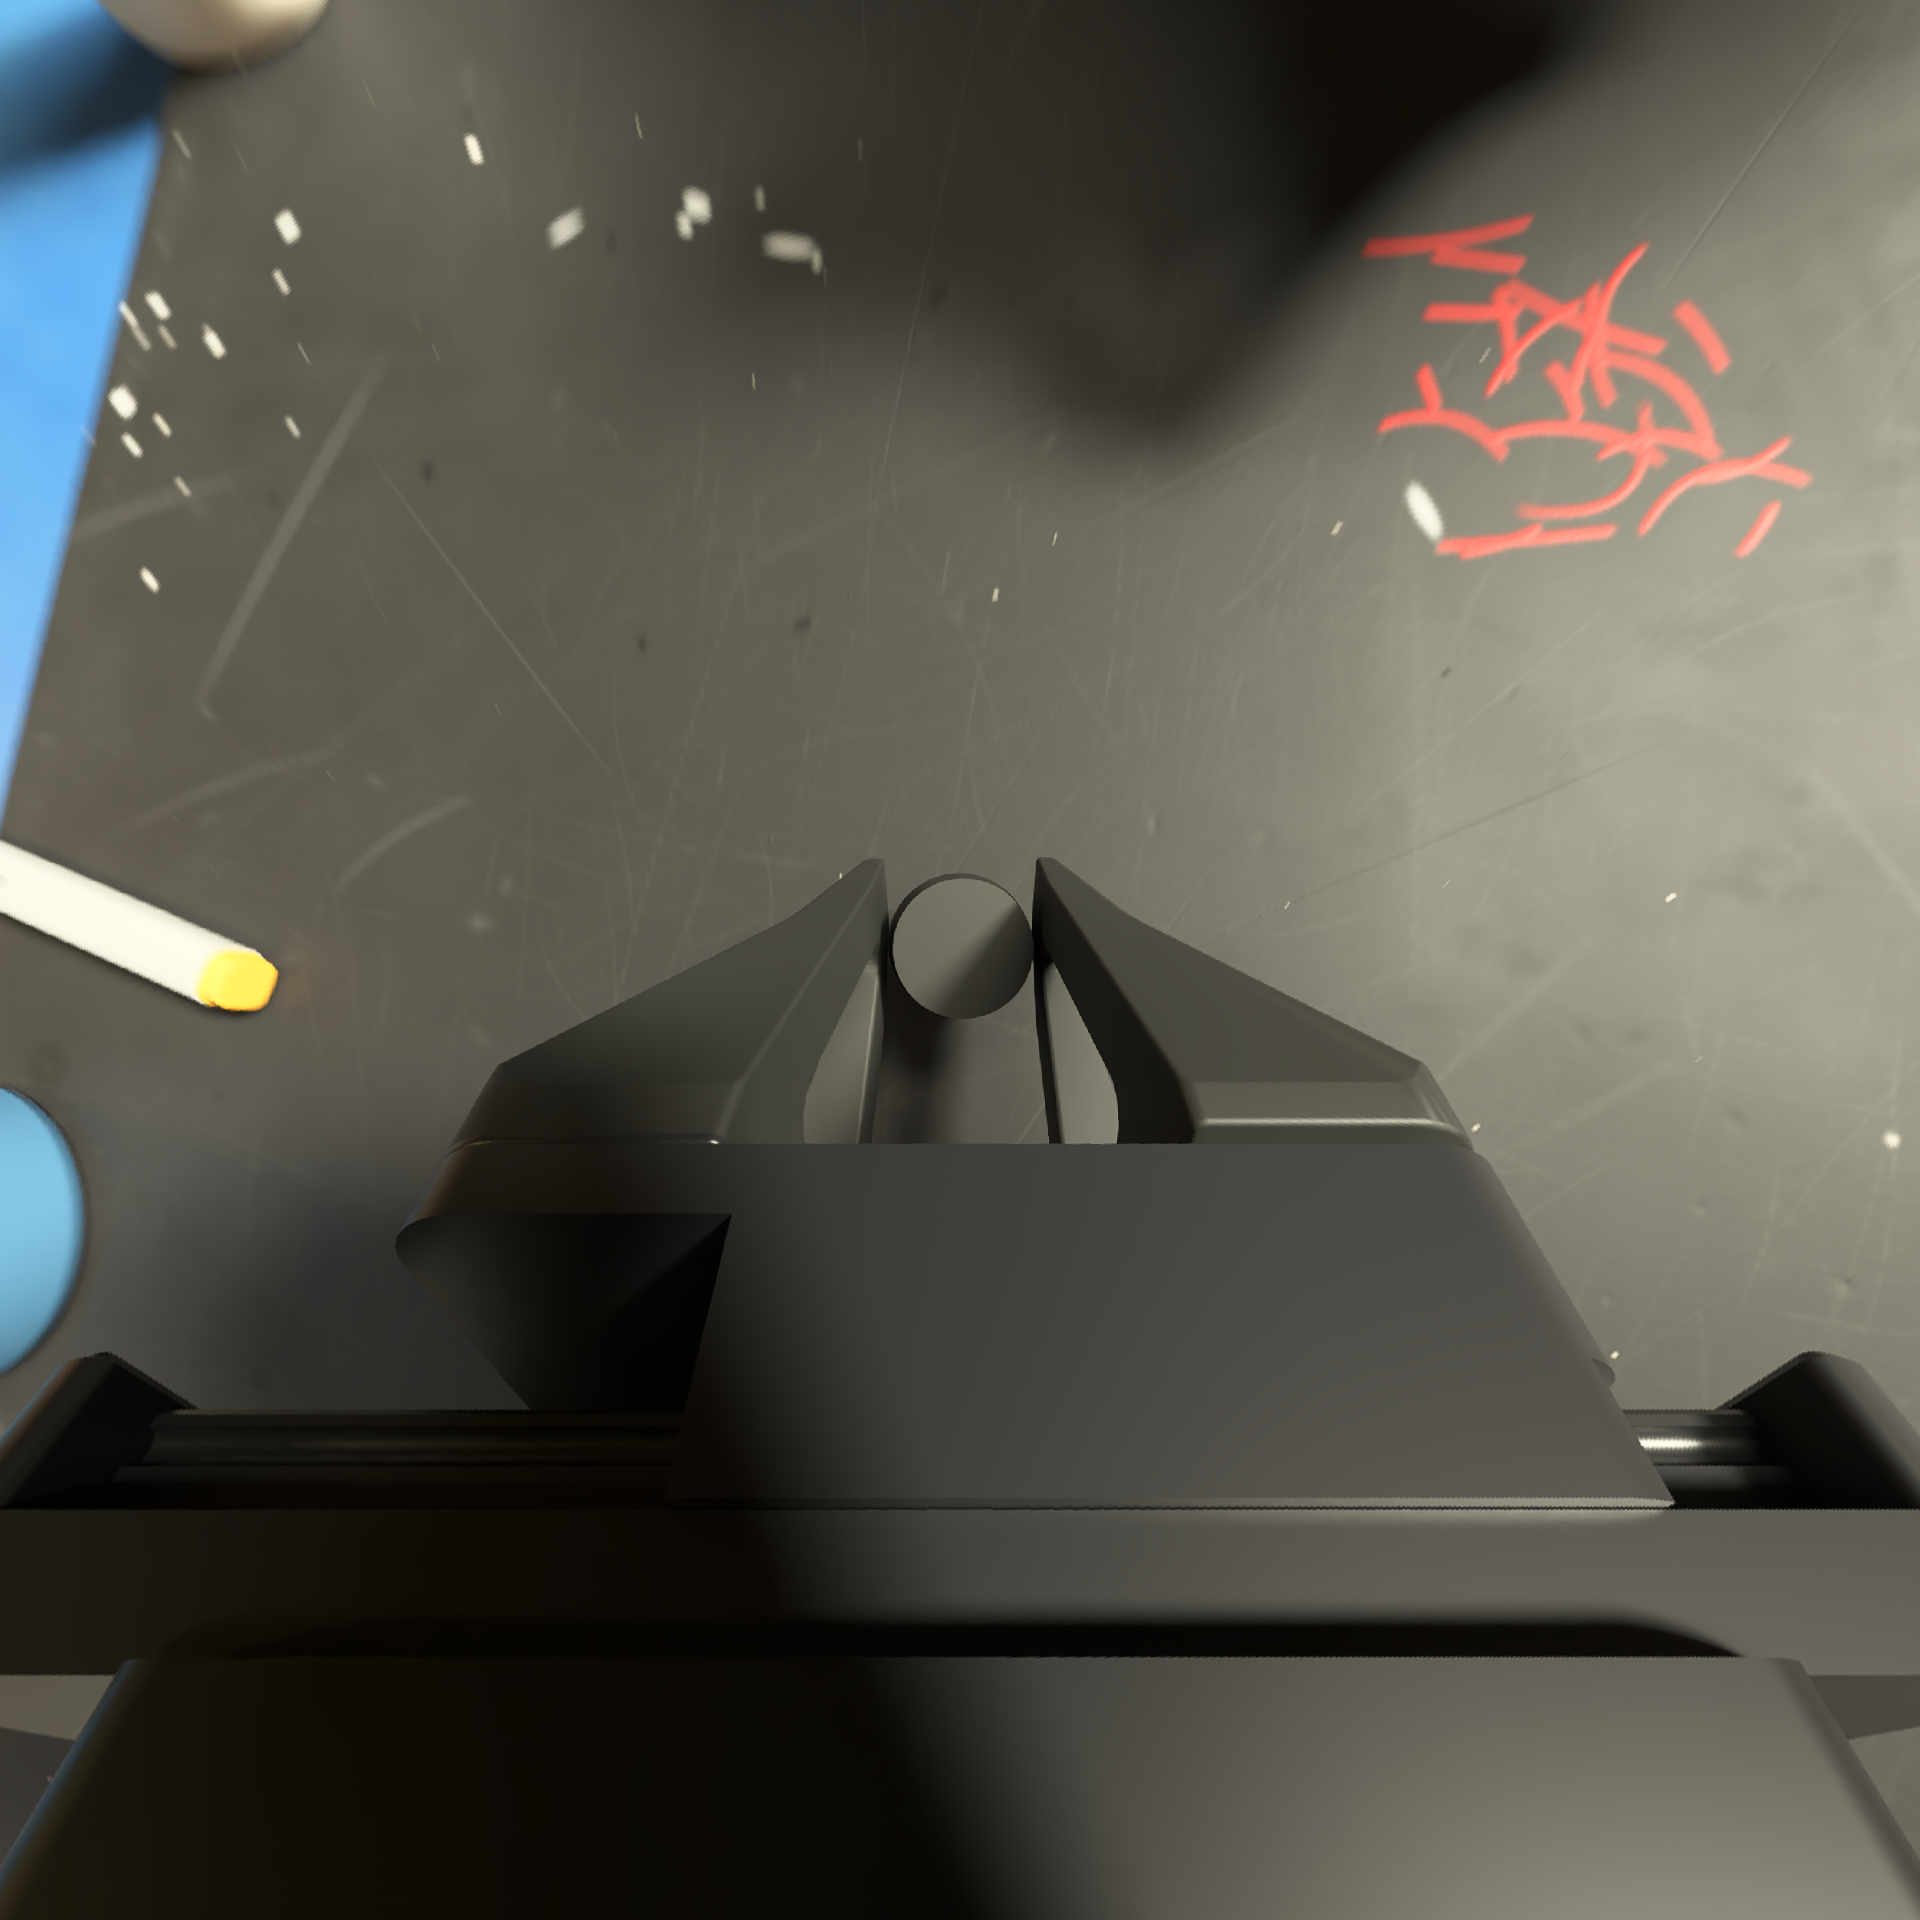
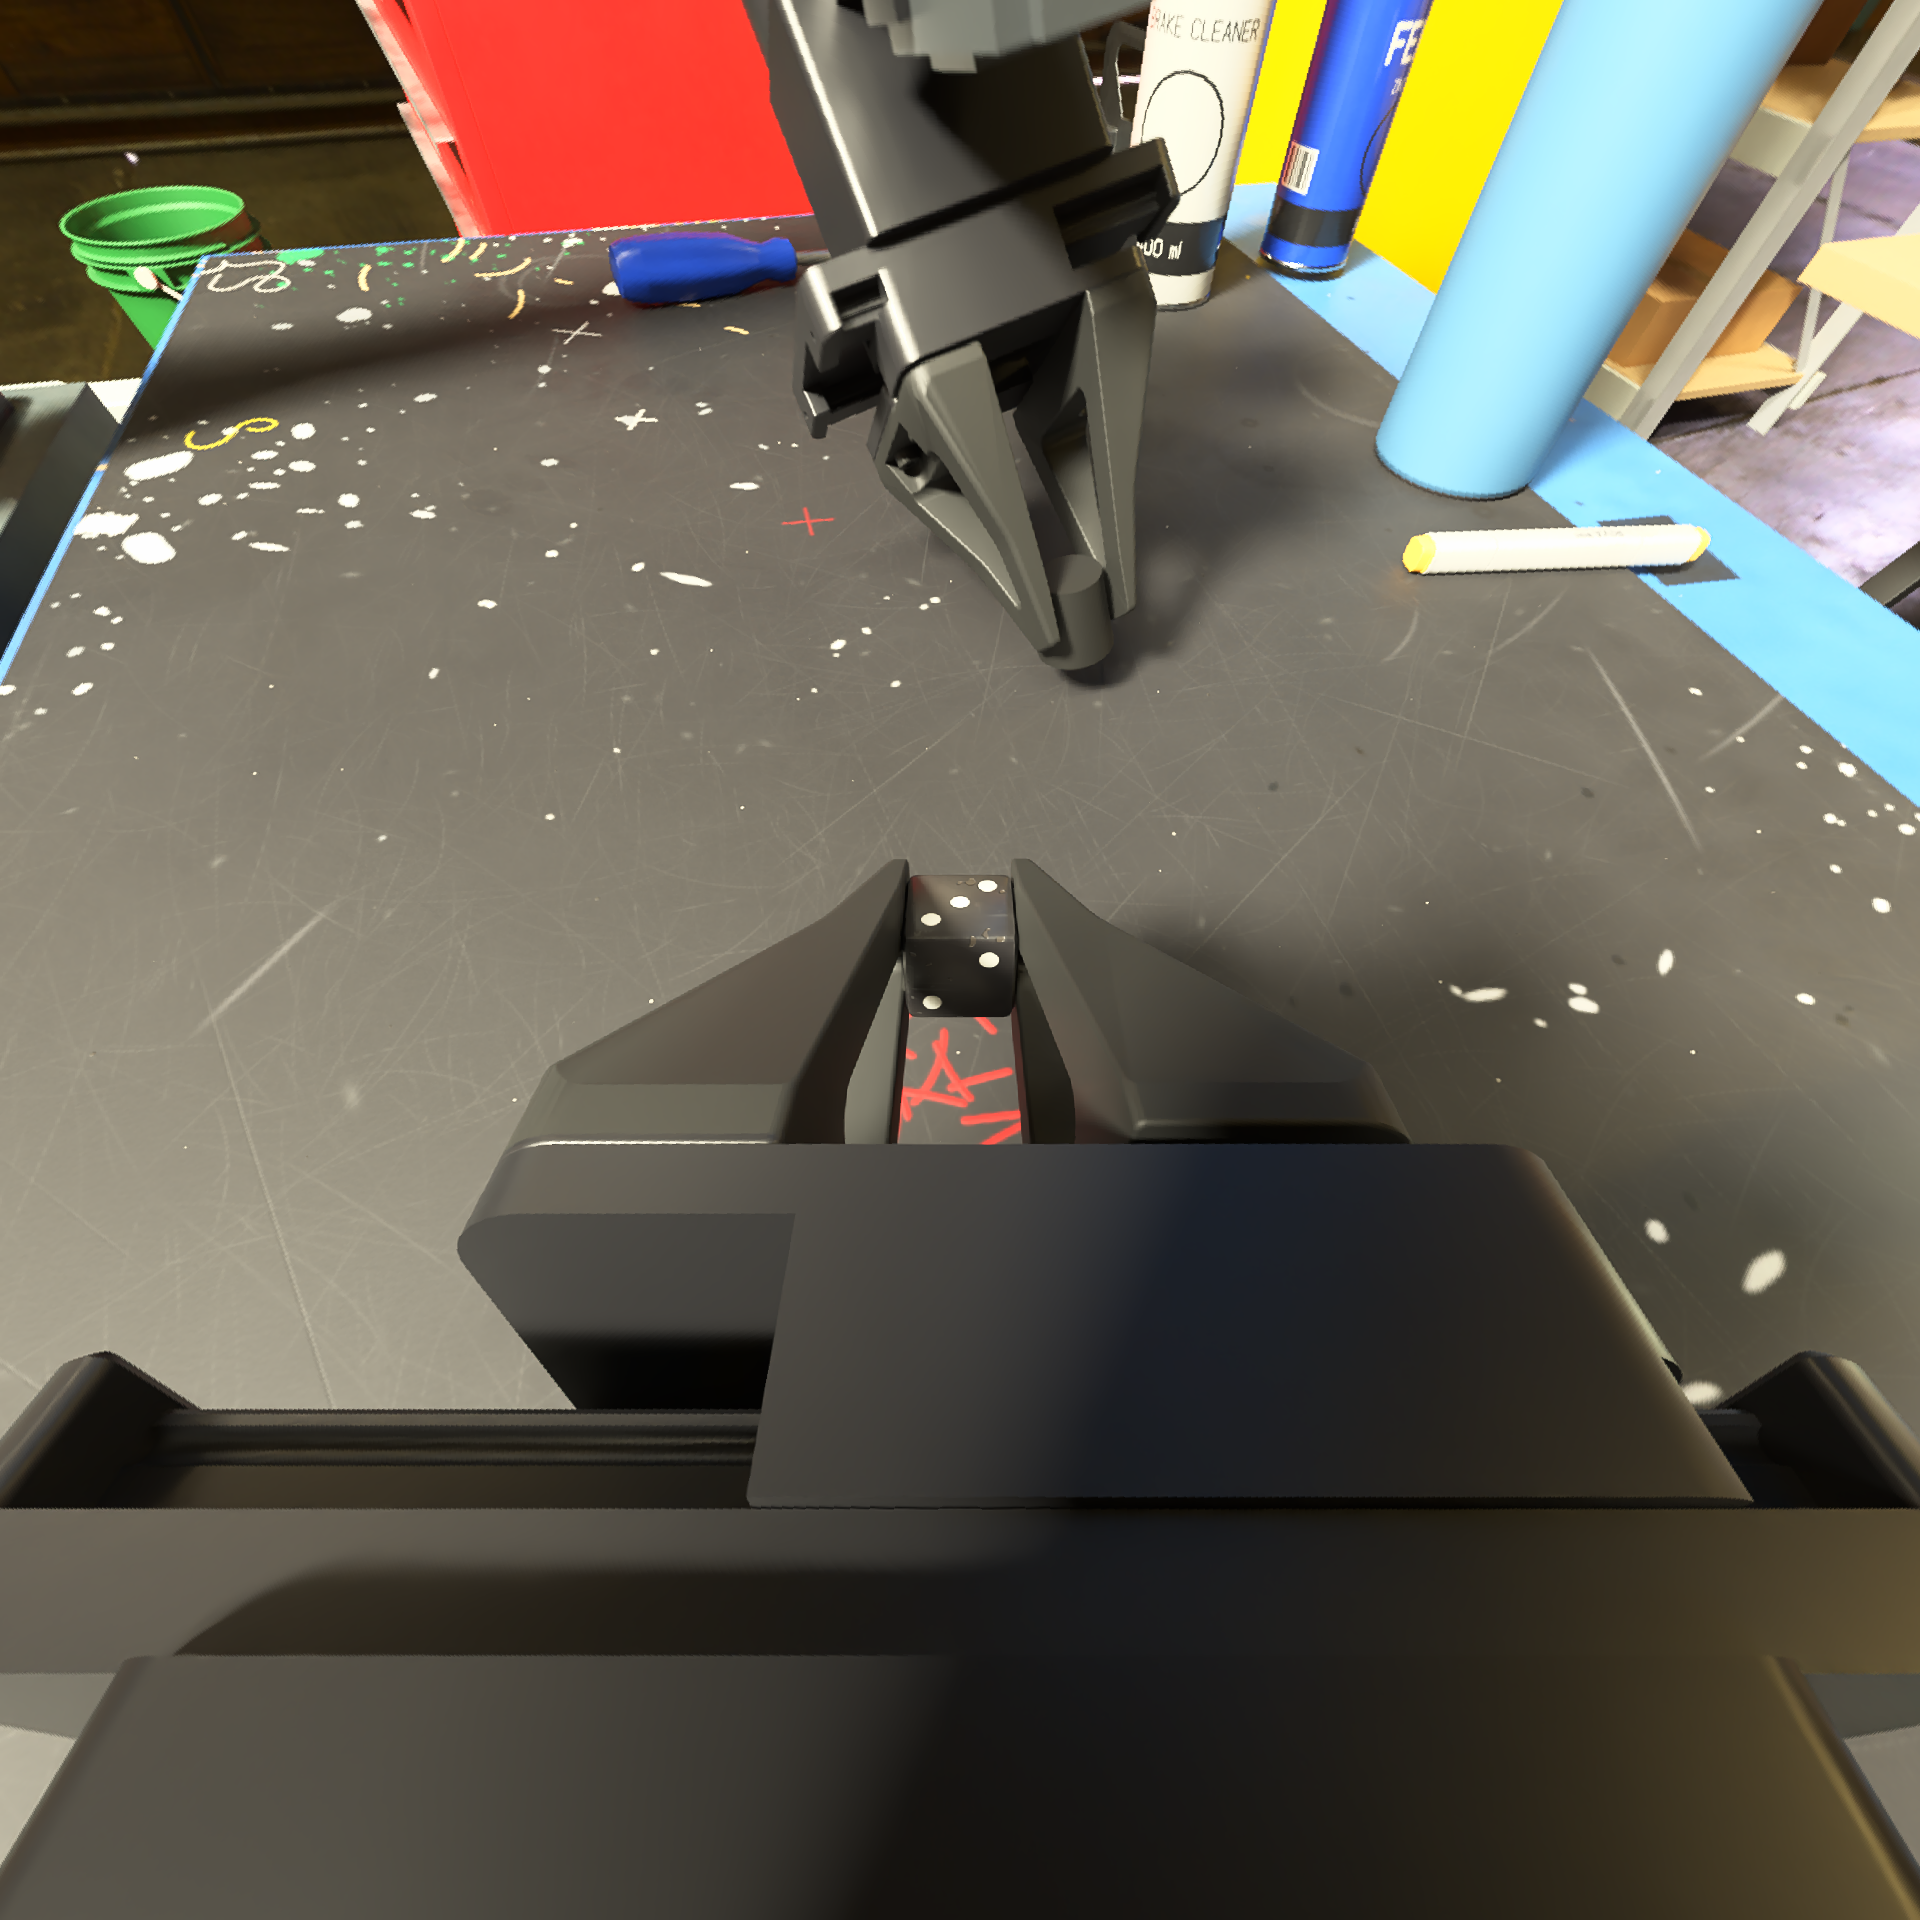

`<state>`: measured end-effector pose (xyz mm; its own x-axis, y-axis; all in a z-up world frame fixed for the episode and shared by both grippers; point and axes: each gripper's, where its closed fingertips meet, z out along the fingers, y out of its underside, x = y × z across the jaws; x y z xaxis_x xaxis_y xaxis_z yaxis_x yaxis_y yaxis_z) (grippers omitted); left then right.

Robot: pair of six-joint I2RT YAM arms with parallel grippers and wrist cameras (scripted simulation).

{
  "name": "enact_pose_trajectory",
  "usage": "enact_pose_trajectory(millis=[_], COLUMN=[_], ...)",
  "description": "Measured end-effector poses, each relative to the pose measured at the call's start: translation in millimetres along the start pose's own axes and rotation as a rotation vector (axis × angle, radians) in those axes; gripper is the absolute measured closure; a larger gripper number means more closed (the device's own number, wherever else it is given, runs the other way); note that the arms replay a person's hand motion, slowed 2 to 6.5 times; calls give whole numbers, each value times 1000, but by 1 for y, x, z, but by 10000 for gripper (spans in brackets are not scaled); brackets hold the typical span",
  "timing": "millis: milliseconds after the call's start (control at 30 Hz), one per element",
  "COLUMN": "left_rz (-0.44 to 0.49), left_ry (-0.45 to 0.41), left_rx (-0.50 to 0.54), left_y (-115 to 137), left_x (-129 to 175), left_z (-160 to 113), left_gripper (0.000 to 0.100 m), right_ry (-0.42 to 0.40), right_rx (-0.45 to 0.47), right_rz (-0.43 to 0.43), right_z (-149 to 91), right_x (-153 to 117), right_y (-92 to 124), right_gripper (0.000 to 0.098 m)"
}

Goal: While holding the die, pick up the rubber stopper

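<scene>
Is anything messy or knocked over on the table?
Nothing is knocked over. The dark table is scratched and speckled with white paint flecks, with red scribbles too. A white marker lies flat near the blue edge. The left claw grips the rubber stopper; the right claw grips the die.

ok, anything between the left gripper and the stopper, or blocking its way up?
Nothing visible. The left gripper is already closed on the rubber stopper, at or just above the tabletop. The space around it is bare in the right wrist view; the right gripper holds the die well apart.
</scene>
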<state>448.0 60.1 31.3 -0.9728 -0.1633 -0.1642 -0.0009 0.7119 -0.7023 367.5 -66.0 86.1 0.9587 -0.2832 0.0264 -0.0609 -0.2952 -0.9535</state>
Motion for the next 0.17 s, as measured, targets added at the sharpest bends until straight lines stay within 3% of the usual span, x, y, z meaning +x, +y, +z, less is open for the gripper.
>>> enact_pose_trajectory(millis=[167], left_rz=[40], left_ry=[-37], left_rx=[164], left_y=[-39], left_x=[10], left_z=[-10], left_gripper=[766], right_ry=[20], right_rx=[4], right_rz=[-21], right_z=[-1], right_x=[2], right_y=[0], right_gripper=[819])
